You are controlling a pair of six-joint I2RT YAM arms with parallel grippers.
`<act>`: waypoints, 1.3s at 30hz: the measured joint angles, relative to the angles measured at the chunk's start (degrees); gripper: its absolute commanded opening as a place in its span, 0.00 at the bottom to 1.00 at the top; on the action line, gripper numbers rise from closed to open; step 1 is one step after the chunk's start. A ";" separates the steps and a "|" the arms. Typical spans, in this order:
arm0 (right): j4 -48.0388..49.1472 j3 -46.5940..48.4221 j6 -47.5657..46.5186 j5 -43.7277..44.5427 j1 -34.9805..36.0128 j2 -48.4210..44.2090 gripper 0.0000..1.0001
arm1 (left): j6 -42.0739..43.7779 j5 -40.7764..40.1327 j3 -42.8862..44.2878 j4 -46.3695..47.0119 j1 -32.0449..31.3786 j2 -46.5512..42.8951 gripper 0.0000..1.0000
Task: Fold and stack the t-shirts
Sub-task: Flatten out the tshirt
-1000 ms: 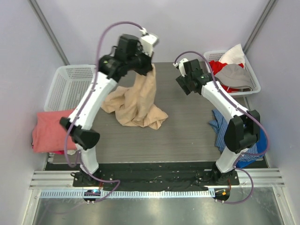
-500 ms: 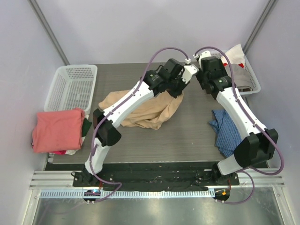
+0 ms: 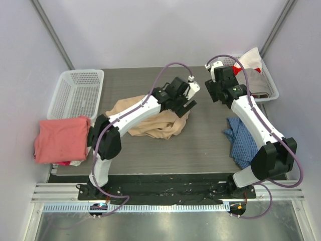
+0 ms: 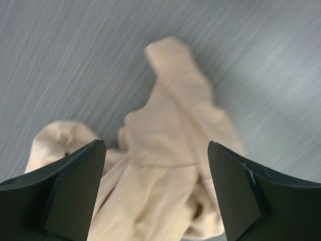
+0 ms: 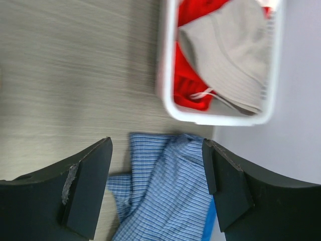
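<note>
The tan t-shirt (image 3: 150, 118) lies in a crumpled heap in the middle of the table. My left gripper (image 3: 187, 105) hangs just above its right end, open. In the left wrist view the tan t-shirt (image 4: 170, 150) lies loose below the spread fingers of the left gripper (image 4: 154, 145), and neither finger touches it. The salmon-pink t-shirt (image 3: 60, 138) rests folded at the table's left edge. My right gripper (image 3: 215, 94) is open in the air at the back right, with nothing held; the right wrist view shows this gripper (image 5: 156, 142) with the blue striped cloth beyond its fingers.
An empty white basket (image 3: 75, 93) stands at the back left. Another white basket (image 3: 271, 83) at the back right holds red and grey cloth; its rim (image 5: 168, 100) is close to the right gripper. A blue striped cloth (image 3: 241, 138) lies on the table at the right edge.
The left arm moved a short way over the middle of the table with the tan t-shirt, lowered it and opened its jaws, letting it drop. The right arm drew back toward the right basket.
</note>
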 measured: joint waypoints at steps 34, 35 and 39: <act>-3.19 24.79 9.97 -41.40 -0.07 39.28 0.73 | 3.56 -5.70 -24.46 10.54 19.69 -14.75 0.87; -3.30 24.79 10.01 -41.59 -0.04 39.89 0.73 | 3.61 -5.75 -24.81 10.54 19.93 -14.84 0.87; -3.41 24.79 10.16 -41.83 0.24 41.75 0.68 | 4.11 -5.90 -25.77 10.51 21.49 -15.74 0.87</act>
